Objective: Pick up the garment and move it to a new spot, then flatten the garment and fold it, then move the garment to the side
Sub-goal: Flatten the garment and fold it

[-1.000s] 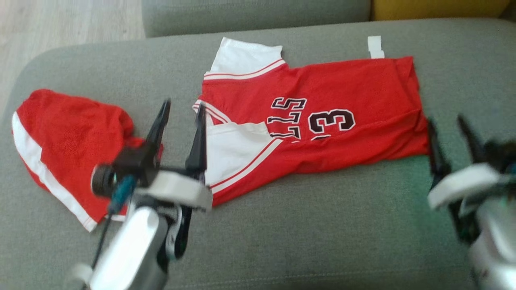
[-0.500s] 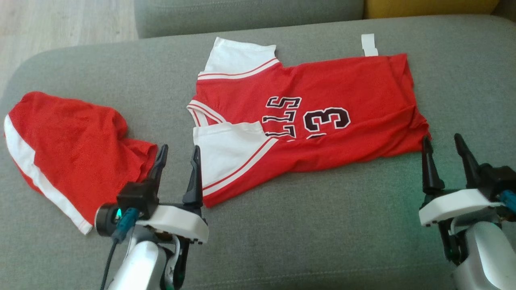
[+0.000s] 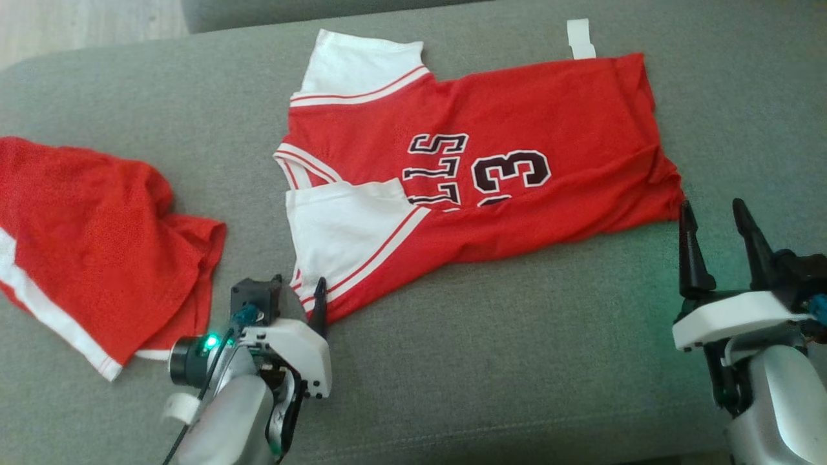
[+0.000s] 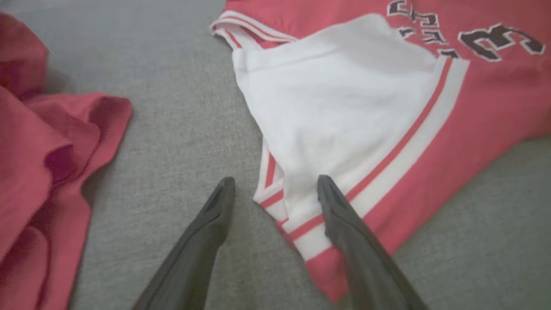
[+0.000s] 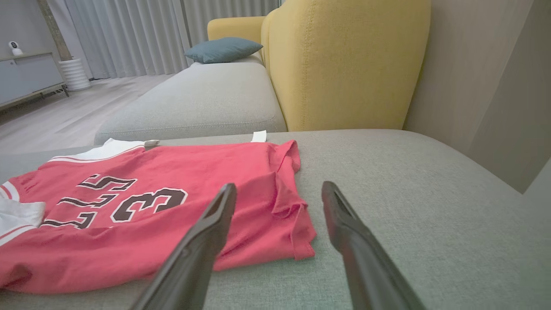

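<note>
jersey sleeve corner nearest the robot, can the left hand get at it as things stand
Likely yes: the open left hand straddles the striped sleeve corner of the jersey, one finger over fabric, one over bare cushion, nothing between.

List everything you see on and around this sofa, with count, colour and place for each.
jersey: one, red with white sleeves, middle of the seat
shorts: one, red with white stripe, crumpled at the seat's left
white strip: one, white, at the jersey's far edge
sofa seat: one, grey, under both garments
armchair: one, yellow, beyond the seat
cushion: one, teal, on a farther grey seat
left pincer: one, dark, open, straddling the jersey's sleeve edge
right pincer: one, dark, open, beside the jersey's right end
</note>
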`<state>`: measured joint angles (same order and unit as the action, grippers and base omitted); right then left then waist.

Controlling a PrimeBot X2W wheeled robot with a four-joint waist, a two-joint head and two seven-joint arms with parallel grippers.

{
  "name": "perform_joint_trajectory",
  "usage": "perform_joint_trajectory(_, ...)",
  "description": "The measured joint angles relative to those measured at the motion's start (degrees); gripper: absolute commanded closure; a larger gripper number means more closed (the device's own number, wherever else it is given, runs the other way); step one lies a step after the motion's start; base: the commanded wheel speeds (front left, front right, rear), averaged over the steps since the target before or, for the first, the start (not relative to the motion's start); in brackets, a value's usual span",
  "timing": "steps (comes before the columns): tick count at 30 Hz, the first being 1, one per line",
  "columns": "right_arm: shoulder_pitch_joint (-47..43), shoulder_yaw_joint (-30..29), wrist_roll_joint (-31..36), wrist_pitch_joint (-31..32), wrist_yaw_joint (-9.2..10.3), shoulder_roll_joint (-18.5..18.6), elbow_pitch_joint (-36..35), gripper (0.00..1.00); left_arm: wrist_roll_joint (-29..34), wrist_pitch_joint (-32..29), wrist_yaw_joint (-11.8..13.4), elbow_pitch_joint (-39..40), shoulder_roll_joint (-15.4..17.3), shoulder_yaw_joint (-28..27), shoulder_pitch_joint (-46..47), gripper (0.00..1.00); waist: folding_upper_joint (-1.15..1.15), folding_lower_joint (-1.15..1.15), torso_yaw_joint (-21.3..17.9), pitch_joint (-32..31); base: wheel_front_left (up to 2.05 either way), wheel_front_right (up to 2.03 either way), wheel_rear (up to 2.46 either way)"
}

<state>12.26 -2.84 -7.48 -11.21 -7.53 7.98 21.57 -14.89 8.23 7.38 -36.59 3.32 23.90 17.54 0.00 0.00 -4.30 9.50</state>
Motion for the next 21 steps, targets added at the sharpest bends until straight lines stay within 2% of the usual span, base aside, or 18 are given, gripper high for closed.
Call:
perform_joint_trajectory(4,0.07,-0.57,0.00,0.12,0.00,0.00,-0.25,0.00,-0.42,-1.41,-0.02,-2.89,-0.11,1.11,2.02,0.00,0.00,0.00,-0.85,0.93,0.00,0.00,0.00)
perform_joint_trajectory(8,0.09,-1.23,0.00,0.13,0.00,0.01,-0.24,0.00,-1.59,-3.71,-1.96,-4.77,-0.09,1.47,4.35,0.00,0.00,0.00,-1.31,1.35,0.00,0.00,0.00)
perform_joint_trajectory(10,0.20,-1.49,0.00,0.15,0.00,0.01,-0.18,0.00,-2.11,-4.17,-2.91,-5.43,-0.09,1.72,5.00,0.96,0.00,0.00,-1.38,1.37,0.00,0.00,0.00)
perform_joint_trajectory(11,0.31,-1.66,0.00,0.32,0.00,0.01,-0.13,0.00,-2.32,-4.17,-3.45,-5.66,-0.09,2.05,5.31,1.00,0.00,0.00,-1.37,1.36,0.00,0.00,0.00)
perform_joint_trajectory(13,0.73,-2.20,0.02,0.53,0.00,0.01,0.23,0.00,-2.48,-4.15,-3.92,-5.87,-0.34,3.13,5.54,1.00,0.00,0.00,-1.23,1.30,0.00,0.00,0.00)
perform_joint_trajectory(21,3.90,-5.11,0.91,4.81,0.00,-0.58,4.38,0.00,-2.48,1.18,-2.80,-5.53,-0.86,3.30,5.61,1.00,0.00,0.00,0.14,1.33,0.00,0.00,0.00)
